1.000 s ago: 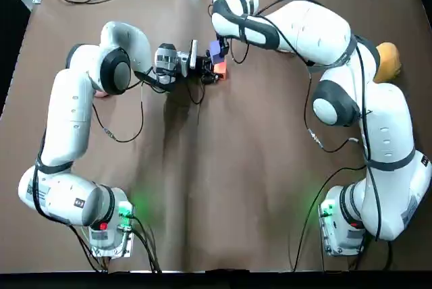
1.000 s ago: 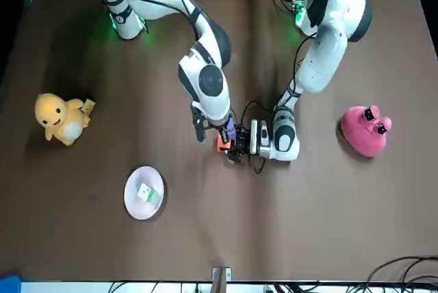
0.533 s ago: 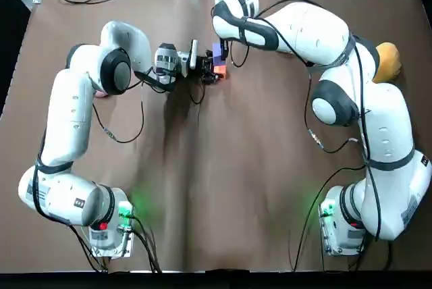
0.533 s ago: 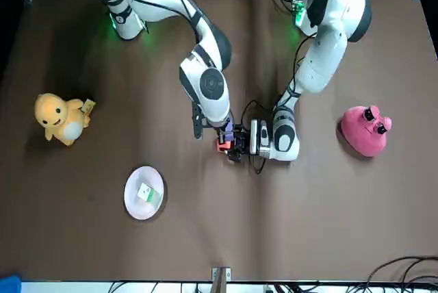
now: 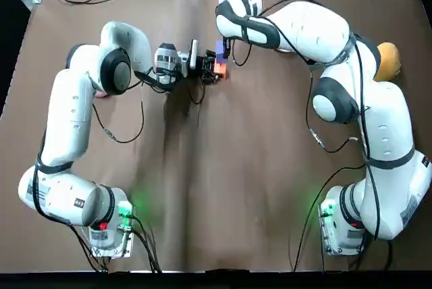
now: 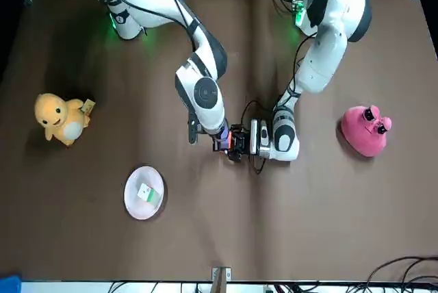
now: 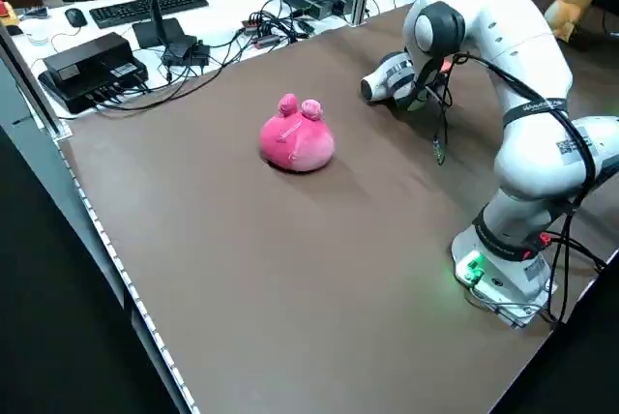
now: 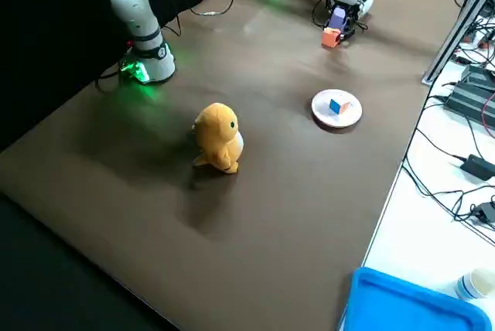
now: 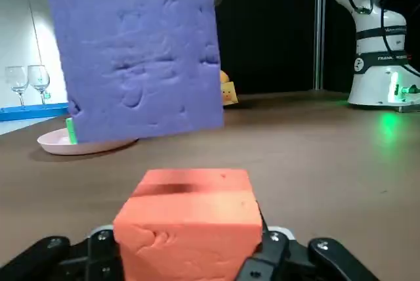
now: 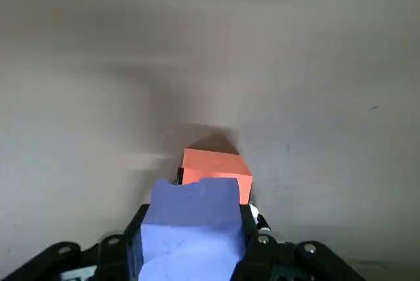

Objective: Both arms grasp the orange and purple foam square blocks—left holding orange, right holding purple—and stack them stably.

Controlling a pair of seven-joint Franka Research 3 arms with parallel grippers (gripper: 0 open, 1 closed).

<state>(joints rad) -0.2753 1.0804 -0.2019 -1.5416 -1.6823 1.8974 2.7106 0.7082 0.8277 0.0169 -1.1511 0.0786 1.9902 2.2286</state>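
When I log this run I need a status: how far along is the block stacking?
Done: both grasps. The left gripper is shut on the orange block, and the right gripper is shut on the purple block. In hand: purple hangs just above orange, and the left wrist view shows a gap between them. Left to do: lower purple onto orange, square it up, and release so the stack stands.

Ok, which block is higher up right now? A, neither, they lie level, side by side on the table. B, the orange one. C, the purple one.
C: in the right side view the purple block, gripped by the right gripper, is above the orange block, which the left gripper grips.
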